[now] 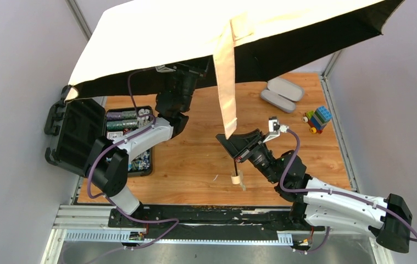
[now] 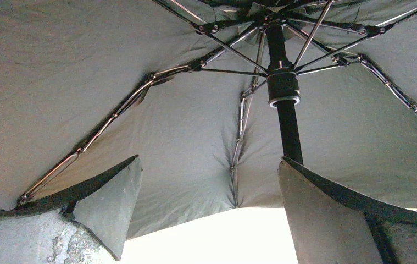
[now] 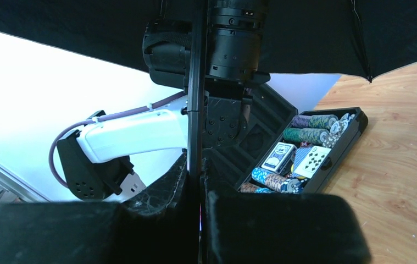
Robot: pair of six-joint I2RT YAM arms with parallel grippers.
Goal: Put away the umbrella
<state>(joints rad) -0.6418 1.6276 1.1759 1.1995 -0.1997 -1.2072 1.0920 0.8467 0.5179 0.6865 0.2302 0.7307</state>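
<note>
Nearest the lens: open folding umbrella [image 1: 195, 33], beige-tan fabric on top, black lining below. The canopy is fully spread, tilted, and hangs over the far part of the wooden table [image 1: 195, 165].

Far left: black plastic carry case [image 1: 71, 132] lies open, lid flipped out past the table edge. Its tray holds stacked poker chips [image 1: 121, 116]; the right wrist view also shows playing cards [image 3: 310, 159] in it.

Beside the case, left gripper [image 2: 210, 160] is up under the canopy, pointing at the lining. Its fingers [image 2: 112, 201] are spread wide and hold nothing. That wrist view shows metal ribs [image 2: 112, 118] and the black runner collar [image 2: 282, 88] on the thin black shaft [image 2: 288, 132]. The shaft passes just behind the right-hand fingertip; contact can't be judged.

Centre: matching beige strap tab [image 1: 226, 82] dangles loose from the canopy, its end just beside the right gripper [image 1: 238, 148]. The right gripper is clamped tight on the shaft, low down near the small pale handle [image 1: 238, 179], which sticks out below the fingers toward the near edge. Can't tell if the handle touches the table.

Right, far side: smooth lilac-grey oval hard case [image 1: 285, 88], two shells side by side on the table, well apart from the right gripper. Near it, further right: small toy of coloured plastic blocks [image 1: 317, 119].
</note>
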